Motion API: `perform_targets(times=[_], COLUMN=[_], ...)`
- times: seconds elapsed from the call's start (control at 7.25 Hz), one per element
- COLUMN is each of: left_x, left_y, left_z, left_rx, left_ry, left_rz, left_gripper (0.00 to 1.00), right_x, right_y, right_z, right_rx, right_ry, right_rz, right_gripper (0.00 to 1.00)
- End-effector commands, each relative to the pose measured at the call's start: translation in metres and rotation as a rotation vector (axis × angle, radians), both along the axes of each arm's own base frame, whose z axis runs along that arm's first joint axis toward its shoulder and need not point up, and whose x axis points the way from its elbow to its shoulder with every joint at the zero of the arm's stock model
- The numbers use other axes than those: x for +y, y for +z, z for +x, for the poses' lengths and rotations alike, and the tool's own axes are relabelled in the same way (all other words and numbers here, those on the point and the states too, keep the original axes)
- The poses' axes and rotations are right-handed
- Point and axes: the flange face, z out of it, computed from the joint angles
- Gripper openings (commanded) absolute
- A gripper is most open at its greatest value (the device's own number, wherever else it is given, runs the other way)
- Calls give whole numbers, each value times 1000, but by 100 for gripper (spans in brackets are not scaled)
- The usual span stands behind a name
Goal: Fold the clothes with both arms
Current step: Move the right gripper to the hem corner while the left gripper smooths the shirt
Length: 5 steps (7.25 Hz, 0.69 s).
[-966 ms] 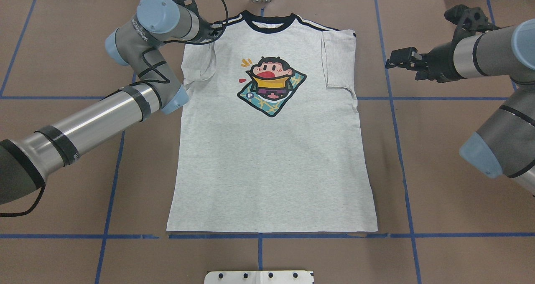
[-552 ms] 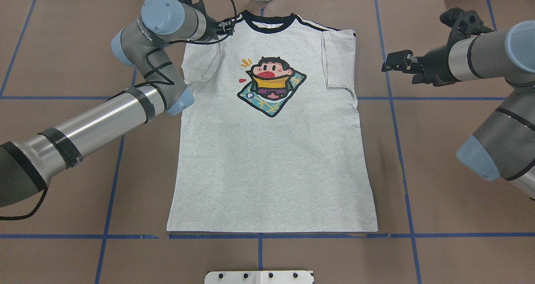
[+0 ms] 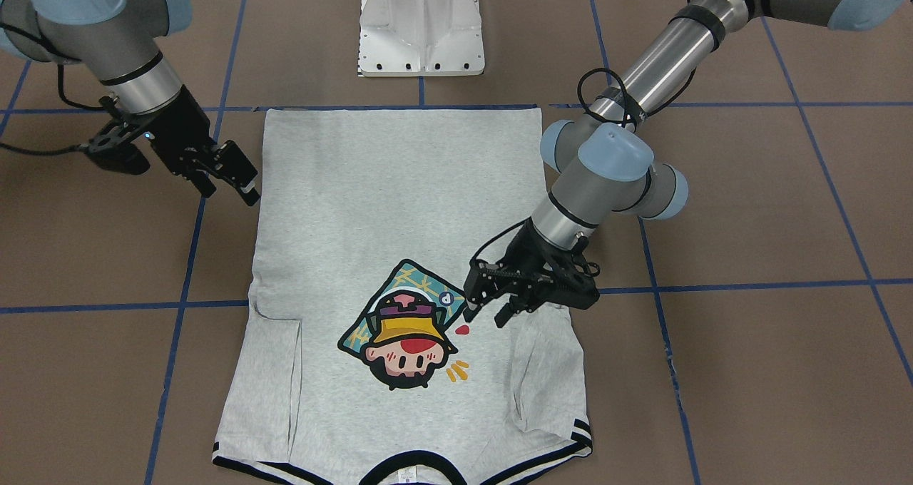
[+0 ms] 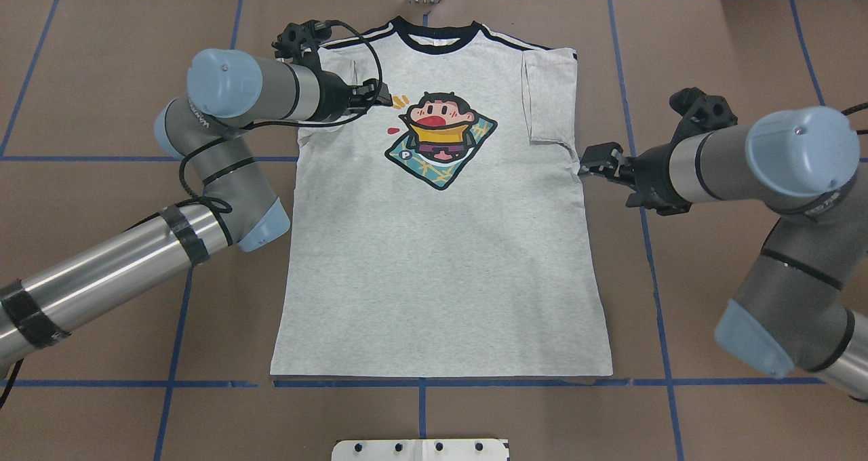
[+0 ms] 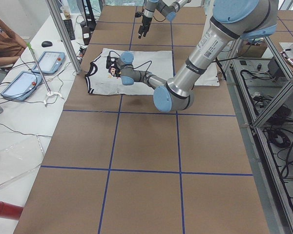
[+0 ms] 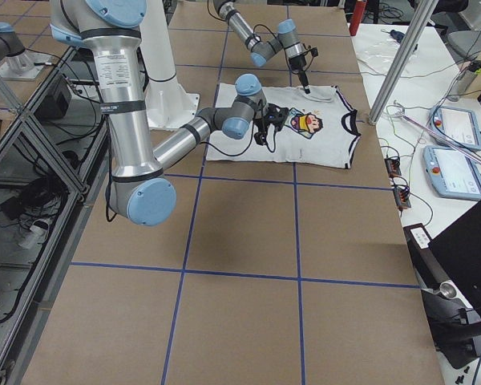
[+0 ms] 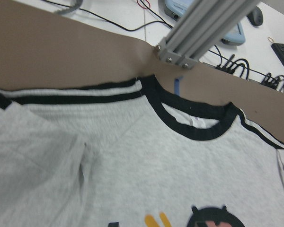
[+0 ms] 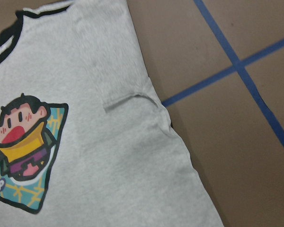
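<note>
One grey T-shirt (image 4: 441, 264) lies flat and print-up in the middle of the brown table (image 4: 732, 257). In the overhead view its collar (image 4: 434, 43) is at twelve o'clock and its hem (image 4: 441, 371) at six, and both of its two sleeves (image 4: 546, 95) are tucked inward over the chest. Two grippers in play: the left gripper (image 3: 483, 314) hovers over the shirt at ten o'clock of the single cartoon print (image 4: 441, 139), fingers spread, holding nothing, while the right gripper (image 3: 232, 189) sits at three o'clock by the shirt's side edge, just below the folded sleeve, its fingers likewise apart and empty.
</note>
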Motion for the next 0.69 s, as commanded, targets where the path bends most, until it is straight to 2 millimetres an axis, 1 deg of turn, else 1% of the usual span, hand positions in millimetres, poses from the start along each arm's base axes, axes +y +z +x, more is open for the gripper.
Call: perform_targets(times=[0.0, 0.14, 0.28, 0.41, 0.55], left_x=[50, 71, 87, 98, 106], left_y=[8, 11, 2, 5, -10], left_z=[-29, -50, -60, -74, -85], left_rx=[78, 98, 124, 143, 178], left_ry=[43, 71, 143, 138, 140], left_rz=[-47, -34, -30, -52, -51], left_gripper=[62, 62, 62, 64, 68], right_x=[93, 117, 129, 146, 164], right_y=[5, 30, 50, 58, 61], right_z=[-37, -34, -29, -37, -49], right_rx=[42, 82, 91, 97, 93], right_ry=[81, 76, 127, 131, 122], right_rz=[-87, -133, -227, -266, -309], right_gripper=[99, 99, 95, 94, 90])
